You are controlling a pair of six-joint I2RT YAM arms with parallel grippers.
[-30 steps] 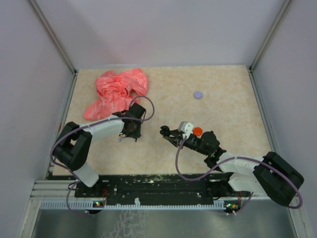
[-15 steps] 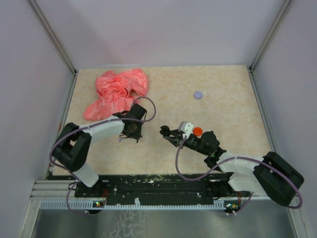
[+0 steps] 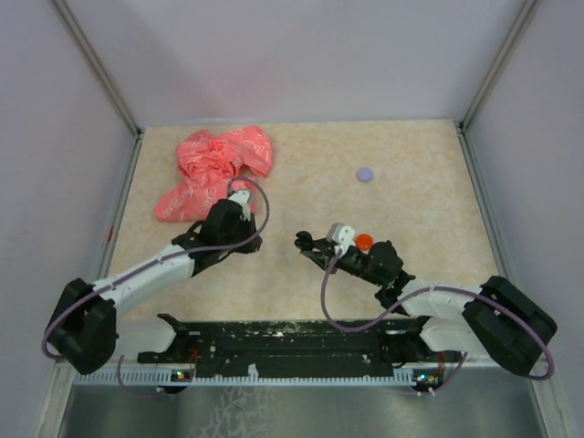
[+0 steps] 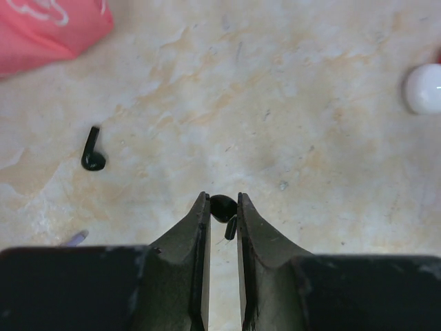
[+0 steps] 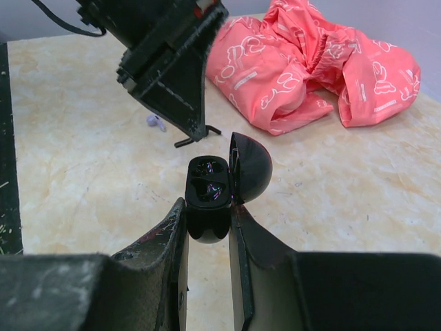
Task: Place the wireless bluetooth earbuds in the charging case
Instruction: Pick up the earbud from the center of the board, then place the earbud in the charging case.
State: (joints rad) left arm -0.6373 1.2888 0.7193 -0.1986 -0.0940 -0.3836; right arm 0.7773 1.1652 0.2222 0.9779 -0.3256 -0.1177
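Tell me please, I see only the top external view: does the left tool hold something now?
Observer: Yes, the left tool pinches a tiny black stemmed plastic earbud between its tips.
Operator: Is the glossy black charging case open?
Observer: Yes, it sits in the right tool with its lid raised.
Operator: Are other earbuds near?
Observer: A second black earbud lies loose on the beige marbled table, left of the left tool in its wrist view.
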